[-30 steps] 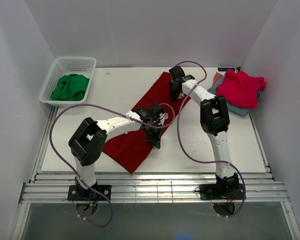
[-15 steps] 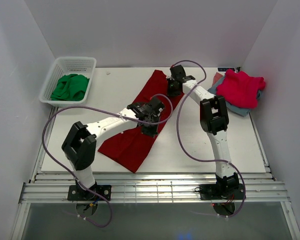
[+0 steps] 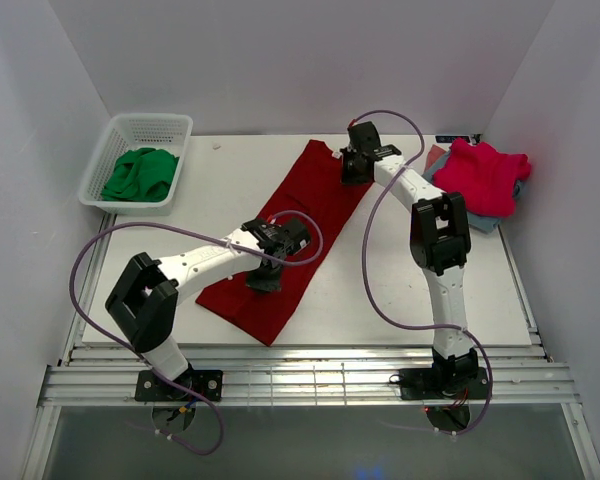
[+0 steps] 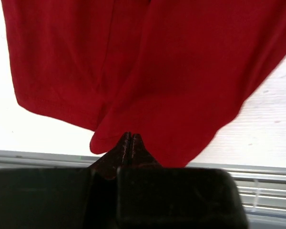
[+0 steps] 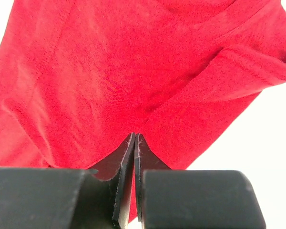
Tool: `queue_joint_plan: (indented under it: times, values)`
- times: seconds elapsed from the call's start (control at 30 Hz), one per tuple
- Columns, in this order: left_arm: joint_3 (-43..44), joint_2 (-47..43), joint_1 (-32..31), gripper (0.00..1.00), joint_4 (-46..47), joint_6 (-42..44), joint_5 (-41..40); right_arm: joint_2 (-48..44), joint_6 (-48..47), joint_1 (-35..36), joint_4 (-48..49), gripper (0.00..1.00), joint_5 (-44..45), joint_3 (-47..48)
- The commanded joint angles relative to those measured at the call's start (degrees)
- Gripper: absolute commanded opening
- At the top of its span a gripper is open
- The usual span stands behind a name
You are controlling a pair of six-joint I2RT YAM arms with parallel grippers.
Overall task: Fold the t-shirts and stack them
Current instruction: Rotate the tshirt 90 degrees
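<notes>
The large dark red t-shirt (image 3: 300, 215) lies as a long diagonal strip across the middle of the table. My left gripper (image 3: 263, 281) is shut and empty above its lower part; in the left wrist view (image 4: 129, 136) the cloth (image 4: 148, 71) lies beneath the closed tips. My right gripper (image 3: 352, 172) is shut and empty above the shirt's far right part; the right wrist view (image 5: 135, 137) shows its tips above the red cloth (image 5: 114, 71). The pink-red t-shirt (image 3: 485, 172) lies on the folded grey-blue ones (image 3: 483, 219) at the far right.
A white basket (image 3: 115, 127) holding green cloth (image 3: 140, 172) stands at the back left corner. White walls close in the left, back and right sides. Purple cables loop over both arms.
My left gripper has moved left, drawing the shirt's right side over so the shirt is a narrower strip. My right gripper has shifted slightly back.
</notes>
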Motion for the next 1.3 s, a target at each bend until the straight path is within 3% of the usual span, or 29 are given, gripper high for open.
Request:
queue_joint_plan:
  times: [0.0, 0.83, 1.27]
  values:
    - [-2.4, -0.7, -0.2, 0.00, -1.0, 0.6, 0.9, -3.0, -1.1, -0.3, -1.7, 0.08, 2.2, -1.0]
    - [-15.2, 6.1, -0.2, 0.00, 10.4, 6.5, 15.4, 6.1, 0.9, -0.3, -3.1, 0.08, 0.7, -1.6]
    - [-4.9, 14.1, -1.5, 0.00, 14.7, 11.6, 30.2, 10.7, 0.9, -0.3, -4.1, 0.08, -0.7, 5.5]
